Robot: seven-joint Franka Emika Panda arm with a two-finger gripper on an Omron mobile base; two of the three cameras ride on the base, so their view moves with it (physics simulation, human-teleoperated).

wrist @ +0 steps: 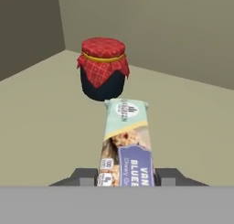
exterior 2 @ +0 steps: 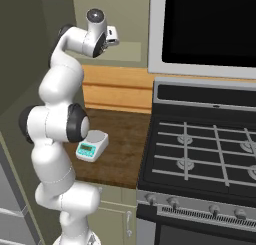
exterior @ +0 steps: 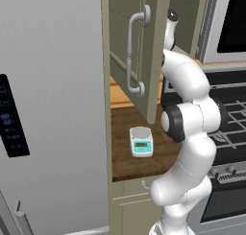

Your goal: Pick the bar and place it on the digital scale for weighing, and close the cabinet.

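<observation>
Reading "BLUE", "VAN" on bar (wrist: 126,145), hand (wrist: 126,176) clamped.

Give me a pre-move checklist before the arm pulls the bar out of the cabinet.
1. Pincer shut on the bar: ok; a finger tip sits against each side of its near end.
2. Bar clear of the jar: cannot tell; its far end lies just in front of the jar, contact uncertain.
3. Cabinet door open for withdrawal: ok; it stands swung out, handle toward the camera.
4. Digital scale plate free: ok; nothing lies on it.
5. Scale sits flat on the wooden counter: ok.
6. Cabinet closed: not ok; still to do after weighing.
</observation>
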